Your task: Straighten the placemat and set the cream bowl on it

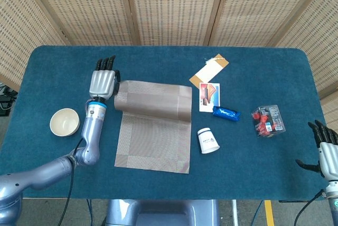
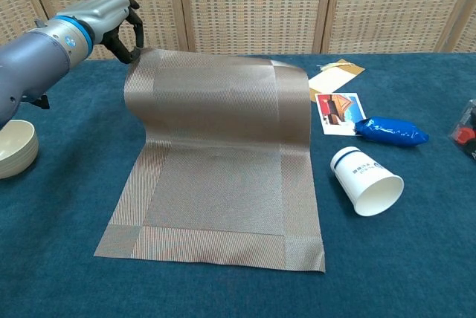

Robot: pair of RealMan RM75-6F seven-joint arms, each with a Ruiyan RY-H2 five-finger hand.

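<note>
Head view: the left hand (image 1: 103, 82) pinches the far left corner of the placemat (image 1: 153, 144) with its fingers (image 1: 107, 63), lifting the far part into a curl while the near part lies flat on the blue desk (image 1: 253, 162); the cream bowl (image 1: 64, 122) sits at 9 o'clock of the mat, apart from it; a paper cup (image 1: 208, 140) lies on its side at 3 o'clock, just beside the mat's edge; the right hand (image 1: 326, 154) hovers at the near right edge, fingers spread, holding nothing.

Chest view: the left hand (image 2: 119, 30) grips the raised mat corner at 11 o'clock; the placemat (image 2: 216, 206) arches up and back; the cream bowl (image 2: 16, 148) sits at the left edge; a blue packet (image 2: 390, 131) lies at 2 o'clock.
</note>
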